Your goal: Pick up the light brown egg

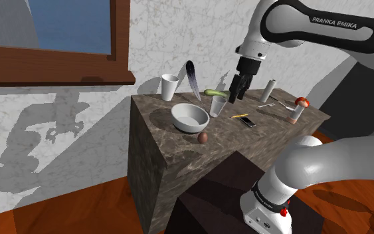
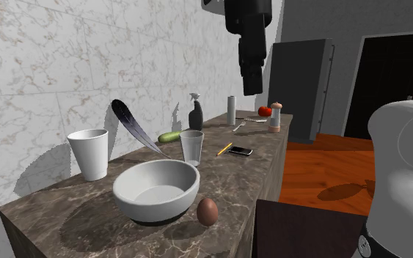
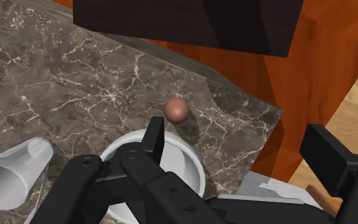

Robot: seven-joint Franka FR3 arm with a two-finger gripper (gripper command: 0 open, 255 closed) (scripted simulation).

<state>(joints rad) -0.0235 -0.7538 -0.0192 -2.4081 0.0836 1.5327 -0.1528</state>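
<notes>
The egg [image 1: 204, 137] [image 2: 207, 212] [image 3: 177, 109] is reddish brown and lies on the dark marble counter [image 1: 172, 159], close to its front edge and just in front of a white bowl [image 1: 190, 117] [image 2: 156, 189] [image 3: 195, 162]. My black gripper [image 1: 237, 88] [image 2: 252, 82] [image 3: 234, 135] hangs open well above the counter, over its front part, to the right of the clear glass [image 1: 218, 106] and the bowl. Nothing is between its fingers. In the wrist view the egg lies ahead of the fingers, beyond the bowl's rim.
The counter also holds a white cup [image 1: 169, 87], a dark feather [image 1: 192, 78], a cucumber [image 1: 214, 92], a pencil [image 1: 239, 116], a phone [image 1: 247, 121], a grey cylinder [image 1: 269, 91] and a tomato [image 1: 302, 101]. My dark stand [image 1: 225, 193] sits just in front of the egg's edge.
</notes>
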